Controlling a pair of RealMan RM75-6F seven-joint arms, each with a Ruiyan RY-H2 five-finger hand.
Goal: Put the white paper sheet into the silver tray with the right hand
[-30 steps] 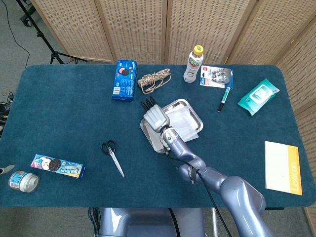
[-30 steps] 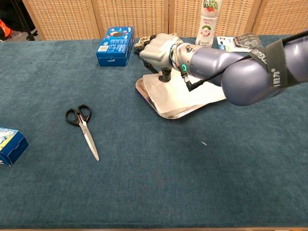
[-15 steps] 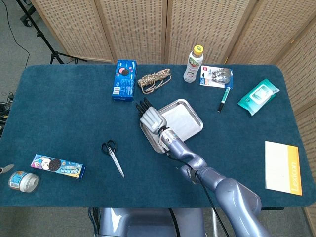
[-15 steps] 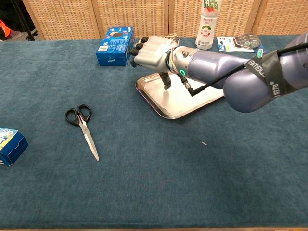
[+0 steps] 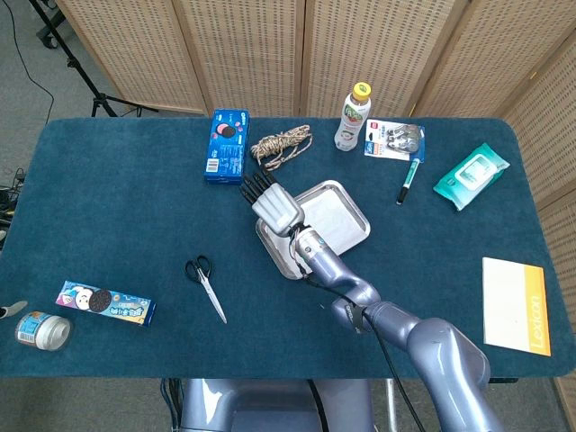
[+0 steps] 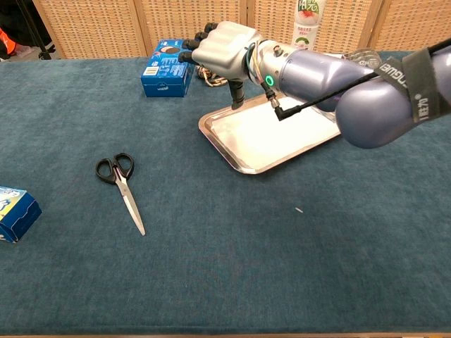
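Whether the white paper sheet (image 5: 331, 219) (image 6: 271, 130) lies inside the silver tray is hard to make out against the pale metal. The tray sits near the middle of the blue desk (image 5: 117, 216) (image 6: 211, 267).

The right hand (image 5: 275, 206) (image 6: 223, 45) hovers over the tray's far-left corner. Its fingers (image 5: 255, 185) (image 6: 192, 55) are stretched out side by side toward the far left, the thumb hangs down apart from them toward the tray, and they hold nothing.

Just beyond the fingertips lie a coil of rope (image 5: 281, 147) and a blue cookie box (image 5: 225, 146) (image 6: 168, 67). A bottle (image 5: 352, 118) (image 6: 304, 32) stands behind the tray. Black-handled scissors (image 5: 205, 286) (image 6: 121, 184) lie well apart to the left.
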